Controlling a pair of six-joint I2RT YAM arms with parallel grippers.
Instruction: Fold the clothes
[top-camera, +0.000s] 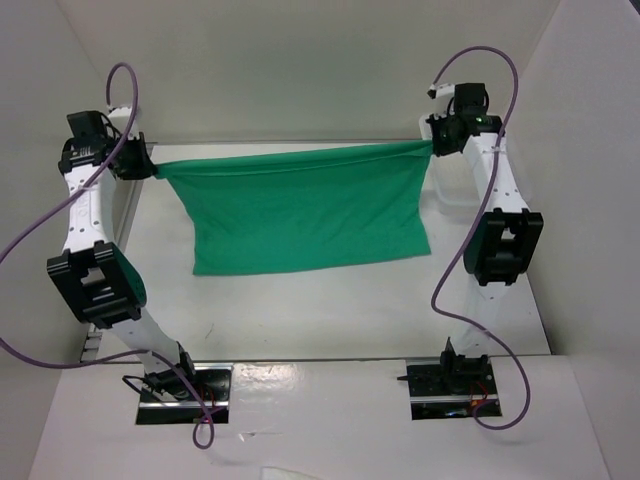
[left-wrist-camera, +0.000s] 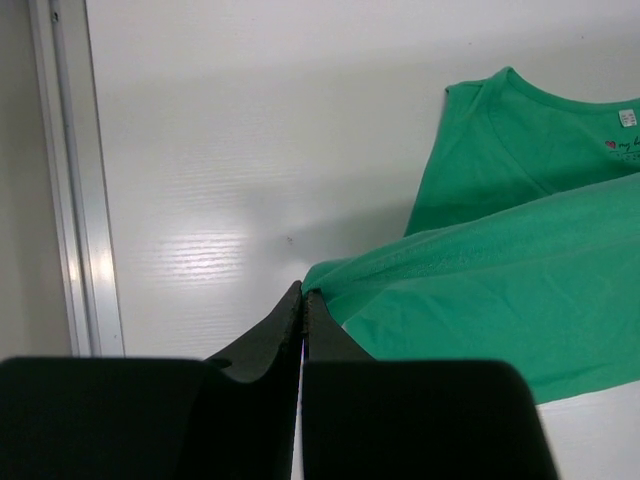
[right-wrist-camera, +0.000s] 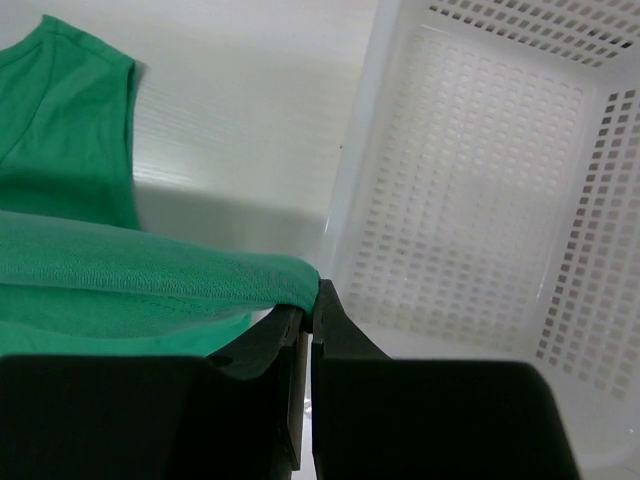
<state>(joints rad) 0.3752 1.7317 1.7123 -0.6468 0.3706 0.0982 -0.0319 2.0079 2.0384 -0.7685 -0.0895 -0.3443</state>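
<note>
The clothes, one emerald-green T-shirt (top-camera: 305, 208), hang stretched between my two raised grippers above the white table. My left gripper (top-camera: 150, 168) is shut on the shirt's left corner, and the pinched fabric (left-wrist-camera: 480, 290) runs off to the right of its fingers (left-wrist-camera: 290, 310). On the other side, my right gripper (top-camera: 437, 146) is shut on the right corner, with the cloth (right-wrist-camera: 110, 275) bunched at its fingertips (right-wrist-camera: 322, 300). The shirt's upper part, with neckline and label (left-wrist-camera: 560, 100), lies on the table below.
A white plastic mesh basket (right-wrist-camera: 480, 190) stands just under and right of my right gripper. A metal rail (left-wrist-camera: 75, 180) runs along the table's left edge. White walls (top-camera: 300, 60) enclose the back and sides.
</note>
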